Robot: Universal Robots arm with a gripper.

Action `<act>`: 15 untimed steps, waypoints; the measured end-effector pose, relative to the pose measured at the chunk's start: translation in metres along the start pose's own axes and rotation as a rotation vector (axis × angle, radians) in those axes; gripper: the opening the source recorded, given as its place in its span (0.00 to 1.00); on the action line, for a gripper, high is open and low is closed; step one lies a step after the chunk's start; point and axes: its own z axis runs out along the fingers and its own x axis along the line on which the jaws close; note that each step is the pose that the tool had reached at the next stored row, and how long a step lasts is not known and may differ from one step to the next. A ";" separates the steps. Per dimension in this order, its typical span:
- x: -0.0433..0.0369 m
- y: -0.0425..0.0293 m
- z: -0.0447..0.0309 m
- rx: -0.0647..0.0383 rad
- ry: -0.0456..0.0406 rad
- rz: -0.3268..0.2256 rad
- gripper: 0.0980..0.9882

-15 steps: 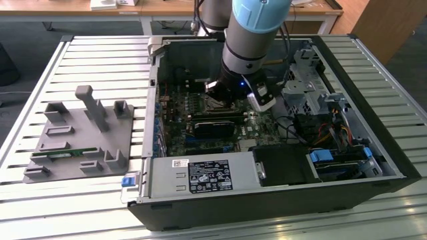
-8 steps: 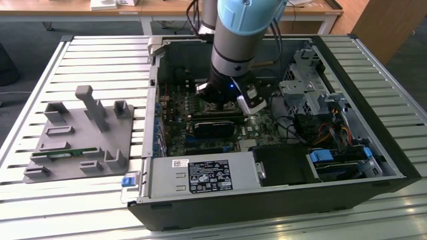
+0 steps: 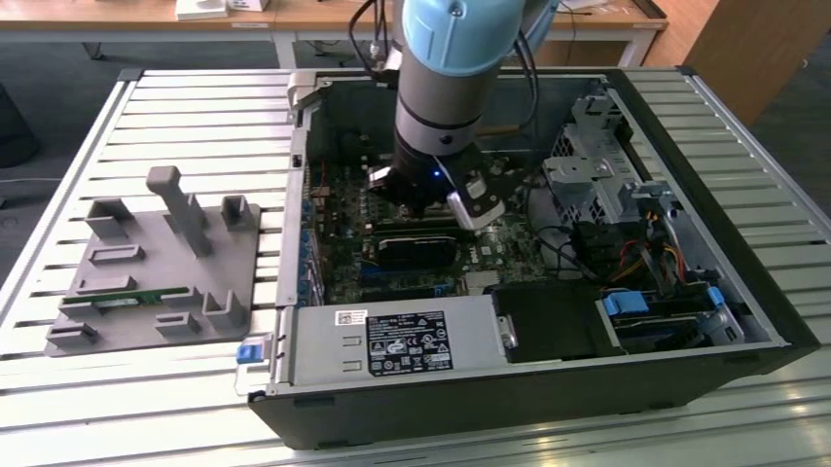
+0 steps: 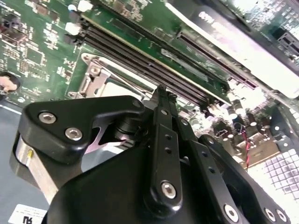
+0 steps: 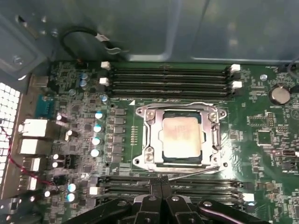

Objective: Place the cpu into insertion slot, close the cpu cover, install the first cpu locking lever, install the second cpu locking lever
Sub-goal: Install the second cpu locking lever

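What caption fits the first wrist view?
The cpu sits in the insertion slot under the closed cpu cover, gripper shut beside it.

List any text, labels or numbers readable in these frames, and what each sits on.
None can be read.
Black label on the power supply: print and symbols, too small.
White sticker beside it: too small.
White sticker in the second wrist view: blurred.
Board markings around the cpu: too small.

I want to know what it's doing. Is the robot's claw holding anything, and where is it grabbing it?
Nothing. The gripper is shut with nothing between its fingertips, beside the cpu cover. The cpu already lies in the socket.
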 end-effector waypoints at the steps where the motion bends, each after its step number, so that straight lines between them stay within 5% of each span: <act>1: 0.0008 -0.0009 0.0004 -0.001 0.0000 0.000 0.01; 15: 0.0095 -0.0054 0.0114 -0.014 0.0000 0.000 0.01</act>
